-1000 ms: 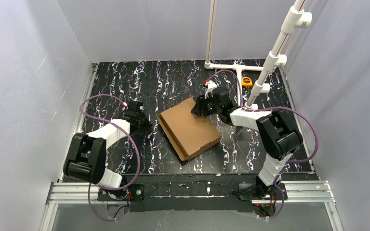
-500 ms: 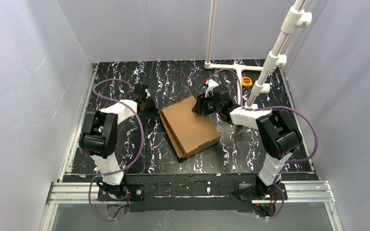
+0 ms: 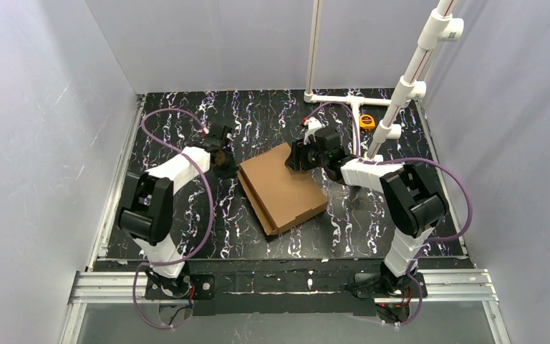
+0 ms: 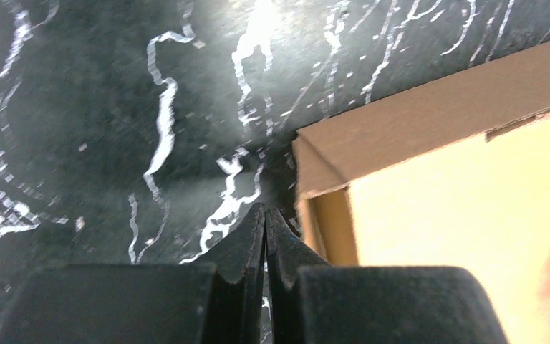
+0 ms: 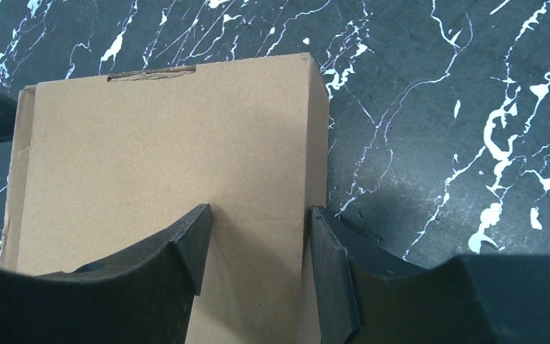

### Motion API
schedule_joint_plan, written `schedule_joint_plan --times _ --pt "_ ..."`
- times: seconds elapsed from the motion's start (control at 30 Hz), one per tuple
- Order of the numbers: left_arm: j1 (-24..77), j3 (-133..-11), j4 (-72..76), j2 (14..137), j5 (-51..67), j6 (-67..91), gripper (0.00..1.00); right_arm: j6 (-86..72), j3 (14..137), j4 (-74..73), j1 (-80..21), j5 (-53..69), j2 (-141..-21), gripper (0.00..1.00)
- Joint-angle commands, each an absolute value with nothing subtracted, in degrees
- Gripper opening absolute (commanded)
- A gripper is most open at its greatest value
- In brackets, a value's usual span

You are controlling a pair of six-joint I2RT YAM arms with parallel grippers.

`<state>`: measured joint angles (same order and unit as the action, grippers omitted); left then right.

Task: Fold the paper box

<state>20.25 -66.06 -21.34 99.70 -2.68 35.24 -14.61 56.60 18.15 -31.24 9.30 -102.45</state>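
The paper box (image 3: 283, 188) is a flat brown cardboard mailer, closed, lying askew mid-table. My left gripper (image 3: 225, 166) is shut and empty, low over the table beside the box's left corner. In the left wrist view its tips (image 4: 265, 211) sit just short of that corner of the paper box (image 4: 458, 186). My right gripper (image 3: 294, 159) is at the box's far corner. In the right wrist view it (image 5: 258, 215) stands open astride the edge of the paper box (image 5: 165, 150): one finger (image 5: 186, 244) over the lid, the other (image 5: 329, 258) outside the side wall.
A white PVC pipe frame (image 3: 344, 98) stands at the back right with a yellow tape measure (image 3: 367, 121) beside it. Grey walls close in the black marbled table (image 3: 186, 115) on three sides. An aluminium rail (image 3: 279, 283) runs along the near edge.
My left arm has swung forward and to the right, bringing its shut gripper up to the box's left corner. The right gripper has stayed at the far corner.
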Motion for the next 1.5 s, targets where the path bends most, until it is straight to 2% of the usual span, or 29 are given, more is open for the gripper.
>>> schedule_joint_plan --times 0.0,0.23,0.37,0.53,0.67,0.73,0.8,1.07,1.2,1.3,1.47 --pt "17.0 -59.6 -23.1 92.2 -4.0 37.5 0.0 -12.3 57.1 12.6 -32.3 8.2 -105.2 0.59" --pt "15.8 -43.0 -10.7 84.7 7.4 44.5 0.0 -12.4 57.4 12.2 -32.4 8.7 -105.8 0.59" --pt "16.5 -38.1 -1.4 83.5 15.2 50.6 0.0 -12.4 57.5 12.1 -32.4 8.9 -105.8 0.59" --pt "24.7 -45.3 -4.5 85.6 12.0 53.8 0.0 -12.4 57.6 12.0 -32.7 9.1 -105.9 0.59" --pt "31.2 -60.0 -21.1 93.8 2.8 54.9 0.0 -12.3 57.5 12.0 -32.9 9.0 -105.8 0.59" --pt "32.6 -66.2 -26.8 97.7 3.7 55.4 0.0 -12.2 57.5 12.0 -32.9 8.9 -105.7 0.6" --pt "32.8 -66.7 -27.8 98.9 5.3 55.6 0.0 -12.2 57.5 11.9 -32.9 9.0 -105.6 0.6" --pt "32.6 -53.2 -24.8 85.4 0.8 53.9 0.0 -12.1 57.6 11.5 -32.9 8.1 -105.8 0.6" --pt "32.6 -39.1 -13.1 75.0 8.1 53.7 0.0 -12.0 57.7 11.4 -32.9 8.0 -106.1 0.61" --pt "33.0 -25.6 1.2 68.0 13.4 58.4 0.0 -12.0 57.7 11.3 -32.9 8.1 -106.3 0.61" --pt "35.9 -20.0 4.1 63.3 10.7 63.9 0.0 -12.0 57.7 11.3 -32.9 8.2 -106.5 0.61"
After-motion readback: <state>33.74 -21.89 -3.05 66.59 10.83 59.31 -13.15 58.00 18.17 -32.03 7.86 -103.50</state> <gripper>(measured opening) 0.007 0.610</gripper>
